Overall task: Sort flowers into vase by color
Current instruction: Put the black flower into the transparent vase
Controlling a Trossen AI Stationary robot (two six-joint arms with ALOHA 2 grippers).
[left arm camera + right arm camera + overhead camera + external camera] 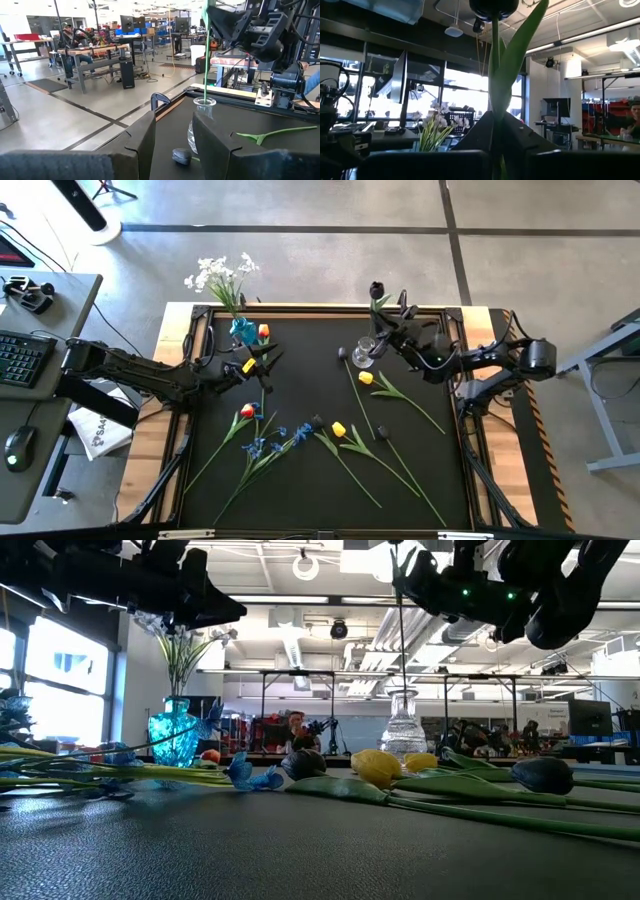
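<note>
Our right gripper (pixel 392 320) is clamped on a dark tulip (pixel 494 6), its stem hanging into the clear vase (pixel 364 352). We should lower straight, then release. Left gripper (pixel 172 142), parted and empty, waits beside the blue vase.

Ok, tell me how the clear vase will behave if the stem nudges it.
The clear vase looks like narrow-necked glass, so probably fragile and tippy. The right hand holds a dark tulip whose stem enters it; a sideways push may topple it.
</note>
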